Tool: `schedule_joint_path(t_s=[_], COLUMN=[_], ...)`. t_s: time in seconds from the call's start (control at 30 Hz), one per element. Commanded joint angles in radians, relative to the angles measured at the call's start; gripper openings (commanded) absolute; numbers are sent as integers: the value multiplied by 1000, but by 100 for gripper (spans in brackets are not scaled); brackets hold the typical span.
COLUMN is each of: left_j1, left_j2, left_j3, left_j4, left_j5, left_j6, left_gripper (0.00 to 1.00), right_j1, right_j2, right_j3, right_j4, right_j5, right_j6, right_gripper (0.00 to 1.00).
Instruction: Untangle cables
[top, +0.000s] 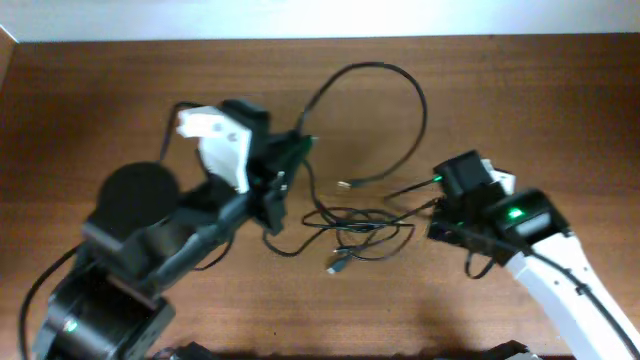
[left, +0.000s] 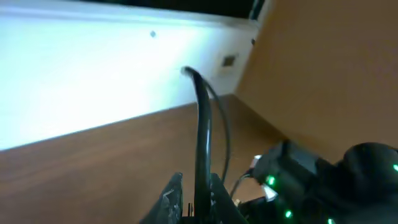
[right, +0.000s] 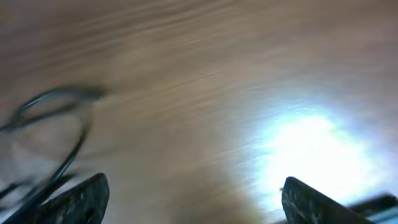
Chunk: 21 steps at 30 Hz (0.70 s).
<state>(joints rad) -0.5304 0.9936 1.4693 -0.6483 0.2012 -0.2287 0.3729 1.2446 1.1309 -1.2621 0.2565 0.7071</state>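
Two tools are at work over the bench (top: 540, 90), and the untangling appears to be in an early stage: most of the cables (top: 355, 225) lie in a loose knot at the bench's middle, between the two arms, with one plug (top: 336, 265) trailing out on the near side. The left tool (left: 196, 205) is pressed together on one of the cables; the left wrist view shows the cord clamped between its fingers and rising straight up out of them. From that grip a wide loop (top: 420, 100) sweeps toward the far edge and comes back down to a free plug (top: 345, 185) just above the knot. The right tool (right: 193, 205) is spread wide with nothing between its fingers; its own view is blurred and shows only bare wood ahead and a strand at the left edge. In my judgement the step in hand is the separation of one cable: the left side anchors it while the right side readies a second hold. The next move calls for the right tool to close on a single strand at the knot's right edge, not on several at once, and then for a slow pull apart. The left arm reaches in from the near left with its wrist raised above the bench, the tool pointing toward the far edge; the right arm comes in from the near right, low, with its tool facing the knot and close beside it.
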Motion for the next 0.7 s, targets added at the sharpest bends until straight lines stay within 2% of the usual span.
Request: schedule_joint_path(t_s=[0.0,0.03,0.1,0.13,0.17,0.23,0.27,0.3,0.37,0.43,0.47,0.53,0.57,0.6,0.67], left_j1=[75,104,114,114,114,114,114,114,114,114,114,113,99,65,-25], left_j2=[-43,-34,-17,-1,19,68,117,177,247,288,314,380,411,439,497], left_j3=[24,24,24,24,24,24,24,24,24,24,24,22,11,-11,-42], left_j4=[-26,-49,-60,-94,-137,-201,-248,-288,-345,-413,-479,-654,-715,-752,-733], left_j5=[-7,-8,-18,-80,-150,-231,-286,-298,-269,-172,-136,-76,6,84,88], left_j6=[-6,-6,-6,-6,-6,-6,-6,-6,-6,-5,13,119,253,420,537], left_gripper=[0,0,1,15,36,37,32,43,71,88,89,90,89,91,95], right_j1=[-169,-211,-217,-217,-217,-217,-217,-217,-217,-217,-217,-217,-217,-217,-217], right_j2=[-10,-10,-11,-13,-20,-45,-68,-106,-167,-216,-243,-278,-284,-284,-284], right_j3=[6,6,6,6,6,6,6,6,6,6,6,6,6,6,6], right_j4=[-15,-16,-18,-17,-17,-14,-13,-14,-15,-15,-14,-13,-13,-13,-5], right_j5=[-50,-105,-119,-128,-137,-163,-180,-183,-212,-236,-258,-264,-264,-265,-277], right_j6=[-60,-108,-109,-109,-109,-133,-153,-155,-207,-233,-241,-248,-248,-247,-247], right_gripper=[88,88,88,88,88,88,88,87,88,88,88,88,88,88,88])
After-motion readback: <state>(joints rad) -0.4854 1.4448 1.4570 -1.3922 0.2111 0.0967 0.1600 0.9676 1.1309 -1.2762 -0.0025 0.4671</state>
